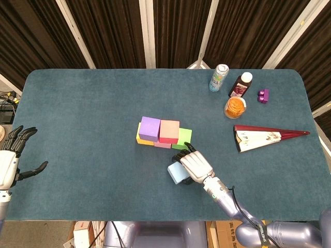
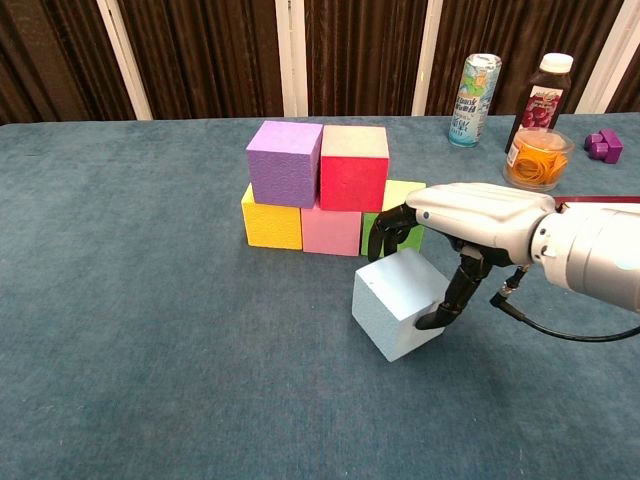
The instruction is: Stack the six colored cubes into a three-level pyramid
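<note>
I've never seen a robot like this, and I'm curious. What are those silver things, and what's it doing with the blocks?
Those are a robot's two arms, each ending in a hand with fingers. One picture looks down from its head, the other looks forward from its chest. On the blue table five cubes are stacked: yellow, pink and green below, purple and red on top. The right hand is closing around the light blue cube, which still sits on the table. The left hand waits open at the edge. Farther back are a can, a bottle and a folded fan.
</note>
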Robot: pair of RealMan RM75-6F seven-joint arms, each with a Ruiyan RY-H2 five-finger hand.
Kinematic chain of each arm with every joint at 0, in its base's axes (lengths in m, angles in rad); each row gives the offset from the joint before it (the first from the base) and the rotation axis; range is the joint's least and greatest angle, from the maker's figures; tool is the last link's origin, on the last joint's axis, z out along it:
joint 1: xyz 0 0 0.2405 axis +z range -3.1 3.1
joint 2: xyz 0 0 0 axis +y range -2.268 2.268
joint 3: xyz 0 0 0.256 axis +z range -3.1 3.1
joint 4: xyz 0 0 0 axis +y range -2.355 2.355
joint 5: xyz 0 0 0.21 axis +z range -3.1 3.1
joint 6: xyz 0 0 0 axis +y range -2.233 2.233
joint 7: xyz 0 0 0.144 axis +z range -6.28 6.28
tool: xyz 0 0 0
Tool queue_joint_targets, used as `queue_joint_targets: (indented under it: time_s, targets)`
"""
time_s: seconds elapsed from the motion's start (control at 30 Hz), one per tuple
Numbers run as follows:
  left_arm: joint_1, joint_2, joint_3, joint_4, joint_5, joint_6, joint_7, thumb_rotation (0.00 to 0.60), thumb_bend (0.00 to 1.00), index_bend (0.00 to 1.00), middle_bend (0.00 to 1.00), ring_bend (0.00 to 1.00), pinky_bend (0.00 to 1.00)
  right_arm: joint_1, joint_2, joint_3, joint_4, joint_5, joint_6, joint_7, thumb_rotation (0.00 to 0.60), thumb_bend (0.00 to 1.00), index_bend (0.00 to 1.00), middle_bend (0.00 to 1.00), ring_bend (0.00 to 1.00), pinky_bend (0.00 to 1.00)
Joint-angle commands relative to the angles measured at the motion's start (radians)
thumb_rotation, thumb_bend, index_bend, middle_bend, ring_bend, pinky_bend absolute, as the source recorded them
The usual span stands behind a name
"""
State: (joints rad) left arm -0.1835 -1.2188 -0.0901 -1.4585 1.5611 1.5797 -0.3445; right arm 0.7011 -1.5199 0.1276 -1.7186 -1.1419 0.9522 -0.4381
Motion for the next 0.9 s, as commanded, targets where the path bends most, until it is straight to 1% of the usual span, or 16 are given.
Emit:
queue_joint_targets:
  time_s: [0.03,0.17,0.37,0.57,0.77,0.9]
  targets:
    - [0.000,0.000,-0.001,-0.001,-0.002,-0.001,0.000,0.600,0.27,0.14,0.12,0.00,0.00,0.002,-0.003,0.000,0.002,0.001,0.002,0.002,0.600,0.10,0.37,0.42,0.26,0.00]
    - [0.000,0.000,-0.003,-0.003,-0.004,-0.003,-0.003,0.600,0.27,0.14,0.12,0.00,0.00,0.003,-0.007,0.001,0.003,0.001,0.007,0.004,0.600,0.13,0.42,0.45,0.28,0.00]
    - [0.000,0.002,-0.004,-0.005,-0.008,-0.009,-0.008,0.600,0.27,0.14,0.13,0.00,0.00,0.002,-0.008,0.000,0.001,0.005,0.015,0.009,0.600,0.13,0.47,0.46,0.28,0.00]
    - [0.001,0.004,-0.006,-0.008,-0.009,-0.010,-0.013,0.600,0.27,0.14,0.13,0.00,0.00,-0.002,0.010,-0.002,-0.022,0.005,0.028,0.012,0.600,0.16,0.47,0.46,0.28,0.00]
    - [-0.002,0.007,-0.001,-0.002,-0.004,-0.021,0.002,0.600,0.27,0.14,0.13,0.00,0.00,-0.030,0.100,-0.016,-0.119,0.018,0.049,0.017,0.600,0.16,0.47,0.46,0.28,0.00]
    - [-0.001,0.007,-0.001,0.000,0.000,-0.018,0.014,0.600,0.27,0.14,0.13,0.00,0.00,-0.055,0.183,-0.033,-0.188,0.035,0.065,0.017,0.600,0.16,0.47,0.46,0.28,0.00]
